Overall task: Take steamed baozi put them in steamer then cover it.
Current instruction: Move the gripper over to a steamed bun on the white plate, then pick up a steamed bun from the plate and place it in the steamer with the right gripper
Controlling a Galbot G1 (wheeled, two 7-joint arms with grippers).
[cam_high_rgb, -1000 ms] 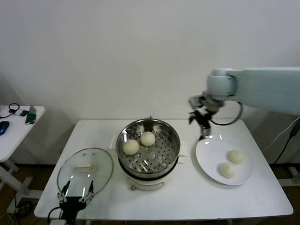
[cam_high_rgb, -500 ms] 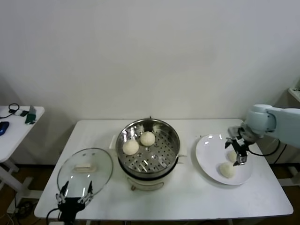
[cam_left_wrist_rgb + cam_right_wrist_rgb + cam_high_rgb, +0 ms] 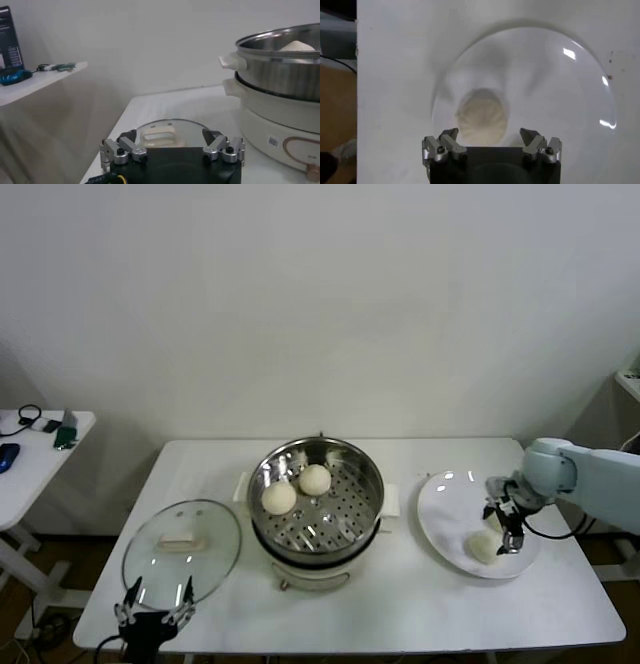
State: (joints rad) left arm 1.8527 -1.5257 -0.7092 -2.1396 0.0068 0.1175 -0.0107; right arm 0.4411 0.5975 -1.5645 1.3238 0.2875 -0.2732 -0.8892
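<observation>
While head view shows two baozi (image 3: 279,498) in steamer (image 3: 316,509), cover (image 3: 182,550) lies left. Left gripper (image 3: 172,150) wide open, empty, near cover. Right gripper (image 3: 492,146) wide open over plate (image 3: 560,90) bun (image 3: 482,116), holding nothing.

- Two cream baozi (image 3: 279,497) lie on my steamer's (image 3: 316,502) perforated tray; two more rest right of it.
- The glass cover (image 3: 182,550) lies flat, left of it.
</observation>
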